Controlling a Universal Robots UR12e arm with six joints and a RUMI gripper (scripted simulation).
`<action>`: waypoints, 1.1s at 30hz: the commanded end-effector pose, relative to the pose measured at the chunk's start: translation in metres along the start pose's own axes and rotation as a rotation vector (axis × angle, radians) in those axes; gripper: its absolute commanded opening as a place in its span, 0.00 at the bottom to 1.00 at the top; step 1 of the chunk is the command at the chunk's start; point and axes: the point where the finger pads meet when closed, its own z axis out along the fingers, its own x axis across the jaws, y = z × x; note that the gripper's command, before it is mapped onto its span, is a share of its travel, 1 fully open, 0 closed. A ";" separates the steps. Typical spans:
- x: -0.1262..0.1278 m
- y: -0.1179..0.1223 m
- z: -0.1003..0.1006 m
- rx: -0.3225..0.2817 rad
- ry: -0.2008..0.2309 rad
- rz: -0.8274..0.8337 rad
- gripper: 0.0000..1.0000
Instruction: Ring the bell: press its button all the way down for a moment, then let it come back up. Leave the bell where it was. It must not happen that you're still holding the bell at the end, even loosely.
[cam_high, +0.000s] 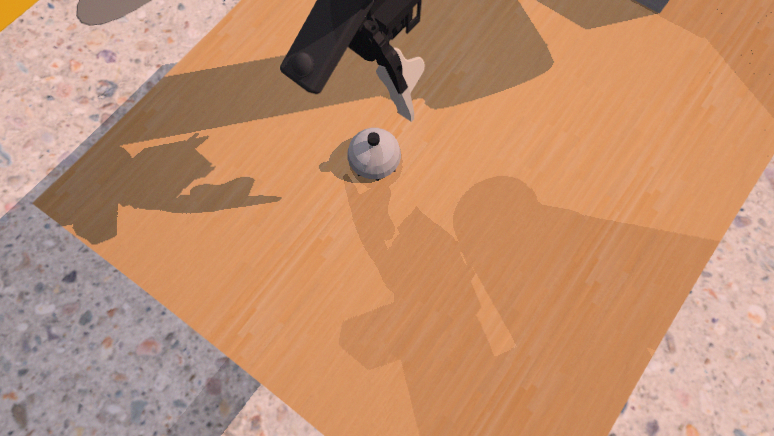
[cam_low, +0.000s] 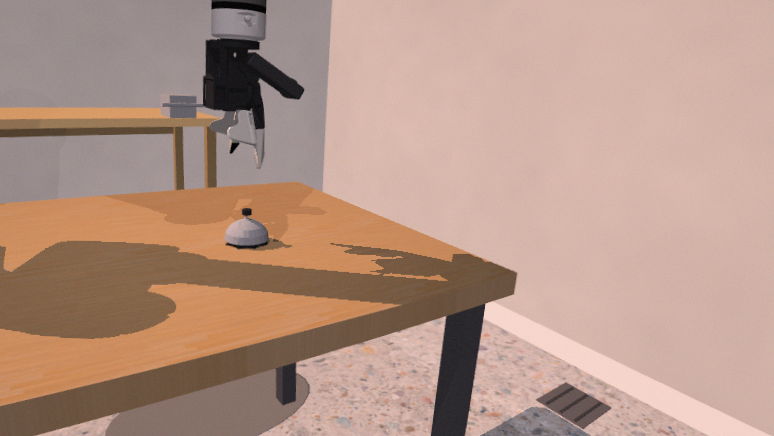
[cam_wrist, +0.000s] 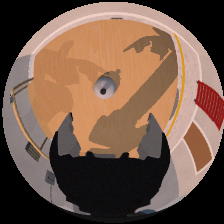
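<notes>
From the top, the grey bell (cam_high: 373, 154) sits mid-desk (cam_high: 541, 135), its black button (cam_high: 373, 139) raised. The exterior view shows the gripper (cam_low: 246, 146) hanging above it, apart. At the wrist, the jaws are spread and empty.

Open air between gripper and bell

We see the gripper (cam_low: 244, 146) hanging well above the bell (cam_low: 246, 232), jaws spread wide with nothing between them. Only the black button (cam_low: 246, 211) rises from the dome. Bare wooden table (cam_low: 346, 254) surrounds the bell; the wall (cam_low: 541, 135) stands well apart.
</notes>
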 end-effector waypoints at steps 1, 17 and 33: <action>-0.017 -0.009 0.009 0.000 0.008 -0.038 1.00; -0.024 -0.011 0.012 0.000 0.010 -0.054 0.00; -0.024 -0.011 0.012 0.000 0.010 -0.054 0.00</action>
